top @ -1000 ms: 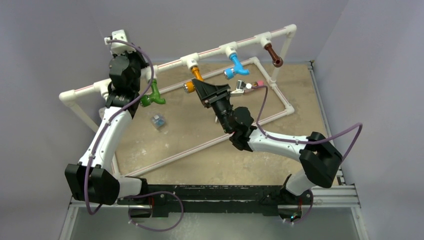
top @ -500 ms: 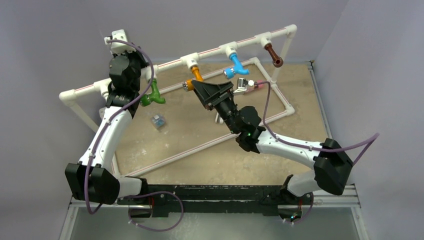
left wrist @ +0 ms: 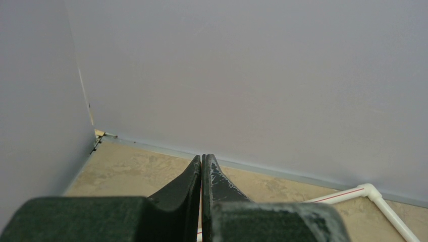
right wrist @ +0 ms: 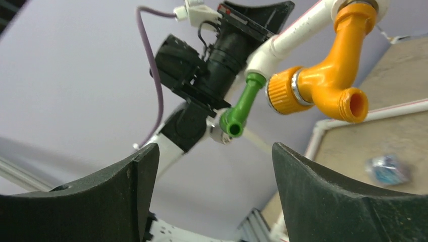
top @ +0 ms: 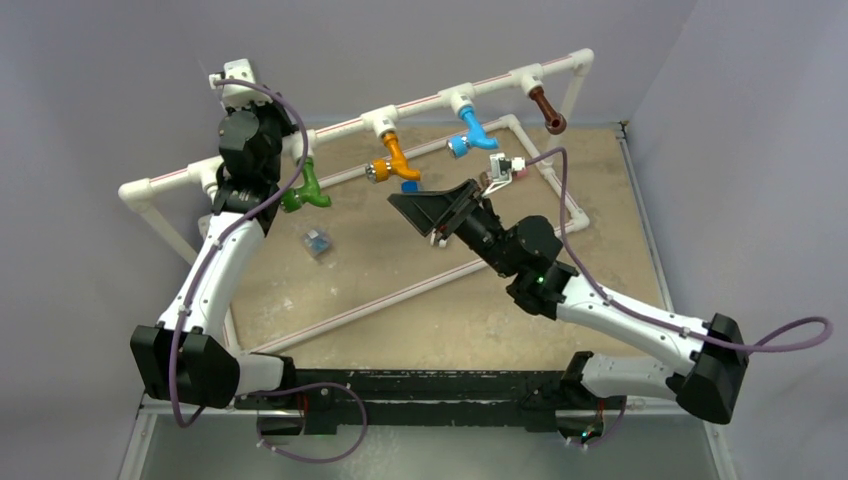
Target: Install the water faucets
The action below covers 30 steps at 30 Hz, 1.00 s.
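Four water faucets hang from tee joints on the raised white pipe rail: green, orange, blue and brown. My right gripper stands open just below and to the right of the orange one, apart from it, with nothing between its fingers. In the right wrist view the orange faucet and the green faucet hang above the open right gripper. My left gripper is shut and empty, pointing at the right wall from near the rail's left end.
A white pipe frame lies flat on the tan table top. A small clear-and-blue object lies on the table below the green faucet. Grey walls close in the back and both sides. The left arm rises beside the rail.
My right gripper has opened, let go of the orange faucet and drawn back to the right. The orange faucet stays hanging on its tee. The left arm has not moved.
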{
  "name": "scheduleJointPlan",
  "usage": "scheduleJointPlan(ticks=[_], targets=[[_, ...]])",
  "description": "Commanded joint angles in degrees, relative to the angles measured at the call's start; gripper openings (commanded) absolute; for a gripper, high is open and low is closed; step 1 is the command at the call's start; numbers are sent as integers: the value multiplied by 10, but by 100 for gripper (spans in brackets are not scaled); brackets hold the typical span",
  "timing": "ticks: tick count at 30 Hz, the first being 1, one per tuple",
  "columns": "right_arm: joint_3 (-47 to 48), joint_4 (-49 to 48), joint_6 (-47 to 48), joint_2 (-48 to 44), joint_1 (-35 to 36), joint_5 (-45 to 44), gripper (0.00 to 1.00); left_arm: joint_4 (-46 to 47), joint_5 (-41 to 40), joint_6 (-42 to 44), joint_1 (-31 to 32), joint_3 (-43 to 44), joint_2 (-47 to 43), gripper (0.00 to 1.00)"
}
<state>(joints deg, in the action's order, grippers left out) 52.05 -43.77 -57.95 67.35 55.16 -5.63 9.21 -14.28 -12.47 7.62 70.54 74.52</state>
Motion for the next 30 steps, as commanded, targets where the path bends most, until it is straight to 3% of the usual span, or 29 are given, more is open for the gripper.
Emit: scheduleJointPlan(ticks=[1, 5, 9, 13, 21, 30], targets=[[40, 121, 160, -44, -1, 35, 82, -136, 29, 2, 3, -44, 37, 0], [113, 221, 337, -66, -2, 26, 80, -136, 29, 2, 3, -45, 38, 0], [153, 276, 581, -81, -1, 23, 78, -136, 29, 2, 3, -44, 39, 0], [177, 332, 763, -81, 3, 32, 78, -137, 27, 3, 3, -45, 39, 0], [138, 320, 1104, -80, 60, -43, 80, -137, 27, 3, 3, -44, 40, 0], [86, 210, 1371, -13, 110, -175, 81, -136, 27, 4, 2, -44, 41, 0]])
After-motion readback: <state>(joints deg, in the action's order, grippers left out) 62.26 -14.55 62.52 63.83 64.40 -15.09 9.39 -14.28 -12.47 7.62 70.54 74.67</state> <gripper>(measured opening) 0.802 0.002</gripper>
